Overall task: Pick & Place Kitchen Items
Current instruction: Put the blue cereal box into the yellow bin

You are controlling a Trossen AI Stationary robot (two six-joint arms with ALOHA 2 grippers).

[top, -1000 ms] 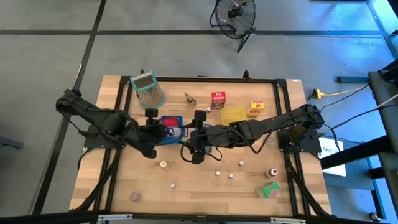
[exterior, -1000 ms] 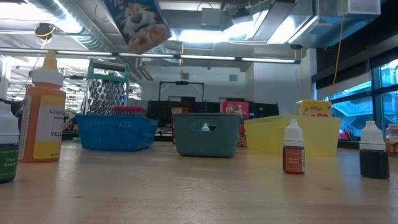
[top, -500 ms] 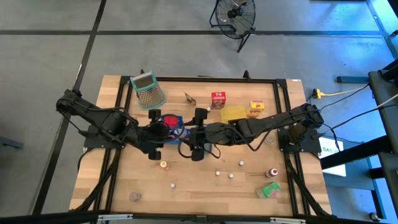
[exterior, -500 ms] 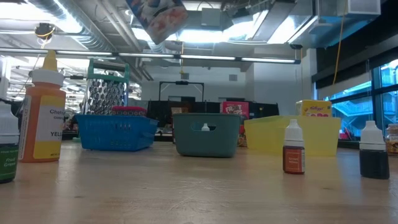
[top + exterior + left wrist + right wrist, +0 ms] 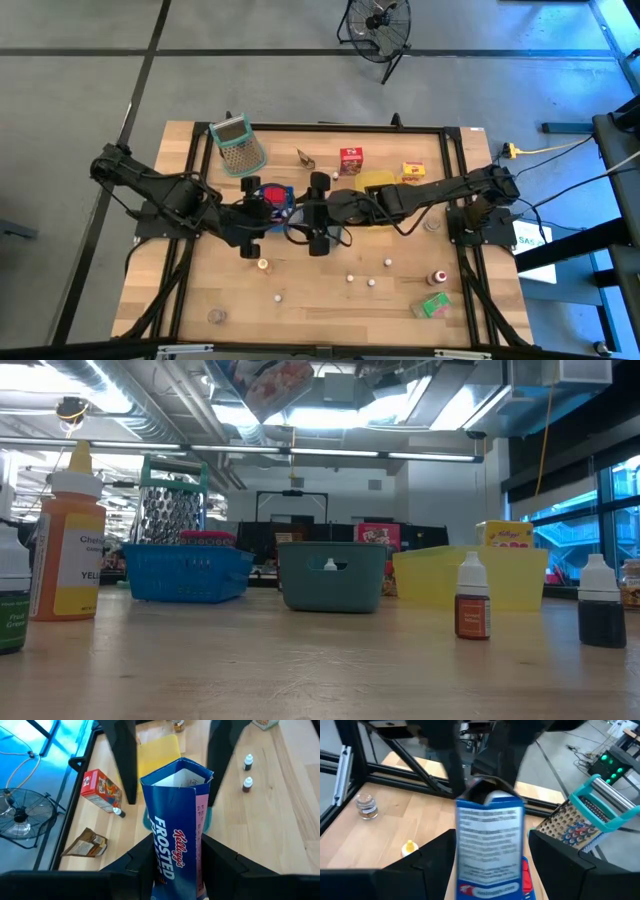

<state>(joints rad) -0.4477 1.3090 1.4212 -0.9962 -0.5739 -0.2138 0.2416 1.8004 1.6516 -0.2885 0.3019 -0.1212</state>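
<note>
The blue Frosted Flakes carton (image 5: 172, 825) stood upright in the air just off the table's centre, toward 10 o'clock, above the blue tray (image 5: 283, 192). In the low view only its lower end (image 5: 280, 380) showed, high over the trays. You had the left gripper (image 5: 175, 857) clamped on the carton, one dark finger (image 5: 142, 862) pressed to each narrow side. Your right gripper (image 5: 490, 862) faced it from the 3 o'clock side with its fingers (image 5: 420, 865) spread wide. They flanked the carton's upper end without touching it, as the left wrist view showed.

In the high view the two grippers met nose to nose, left (image 5: 258, 207) and right (image 5: 302, 212), at mid-table. The yellow tray (image 5: 375, 183) lay just beyond the right arm, toward 1 o'clock. A red carton (image 5: 351, 160) stood near 12 o'clock. A yellow carton (image 5: 412, 174) stood beside the yellow tray at 2 o'clock. The green-rimmed grater (image 5: 238, 145) sat at 11 o'clock.

Toward 5 o'clock lay a green carton (image 5: 433, 305), with a red-capped bottle (image 5: 437, 277) near it. Small white-capped bottles (image 5: 371, 282) were scattered across the near half of the table (image 5: 200, 290). An orange bottle (image 5: 263, 265) stood at 7 o'clock.
</note>
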